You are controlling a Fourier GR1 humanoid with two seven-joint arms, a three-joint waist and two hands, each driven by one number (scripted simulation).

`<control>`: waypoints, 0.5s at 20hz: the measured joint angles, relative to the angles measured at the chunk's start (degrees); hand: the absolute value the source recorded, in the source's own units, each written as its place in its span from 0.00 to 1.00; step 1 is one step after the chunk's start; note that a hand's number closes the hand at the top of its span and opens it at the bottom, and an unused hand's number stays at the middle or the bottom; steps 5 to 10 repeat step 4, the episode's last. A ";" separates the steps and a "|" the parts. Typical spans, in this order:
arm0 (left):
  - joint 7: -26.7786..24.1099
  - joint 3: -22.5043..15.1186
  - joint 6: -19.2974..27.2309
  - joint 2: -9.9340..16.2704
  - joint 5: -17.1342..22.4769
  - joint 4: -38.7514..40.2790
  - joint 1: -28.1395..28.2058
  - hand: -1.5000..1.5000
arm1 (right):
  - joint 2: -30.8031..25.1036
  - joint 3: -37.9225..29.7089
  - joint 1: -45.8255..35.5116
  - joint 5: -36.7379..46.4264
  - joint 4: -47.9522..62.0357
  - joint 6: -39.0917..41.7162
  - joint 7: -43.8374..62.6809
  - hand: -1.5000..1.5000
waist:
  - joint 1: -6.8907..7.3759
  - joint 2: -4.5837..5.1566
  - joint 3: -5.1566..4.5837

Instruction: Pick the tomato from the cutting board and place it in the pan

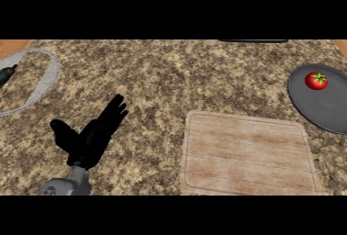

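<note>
The left hand (92,135) is resting at the lower left of the frame, fingers straight and spread, gripping nothing and touching nothing — it is hovering over the speckled bench (156,78). The right hand is not showing anywhere. Outward to the right, the cutting board (247,158) is lying bare at lower centre-right. The tomato (316,80) is already sitting in the dark pan (325,110) at the right edge, so the placing step looks done — the sound move now is probably keeping the hands clear of the pan. At upper left a pale-rimmed dish (47,75) is holding something dark, hard to identify.
</note>
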 measured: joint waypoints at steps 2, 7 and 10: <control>-0.34 -0.13 -0.22 -0.11 -0.24 0.58 0.21 0.50 | -0.59 0.12 1.24 -0.13 -0.26 0.93 -0.24 0.00 | -0.20 -0.04 -0.01; -0.60 0.38 -0.90 0.36 0.07 0.72 0.49 0.50 | -0.77 0.53 2.27 -0.08 -0.67 1.54 -0.43 0.00 | -0.30 -0.13 -0.04; -0.60 0.38 -0.90 0.36 0.07 0.72 0.49 0.50 | -0.77 0.53 2.27 -0.08 -0.67 1.54 -0.43 0.00 | -0.30 -0.13 -0.04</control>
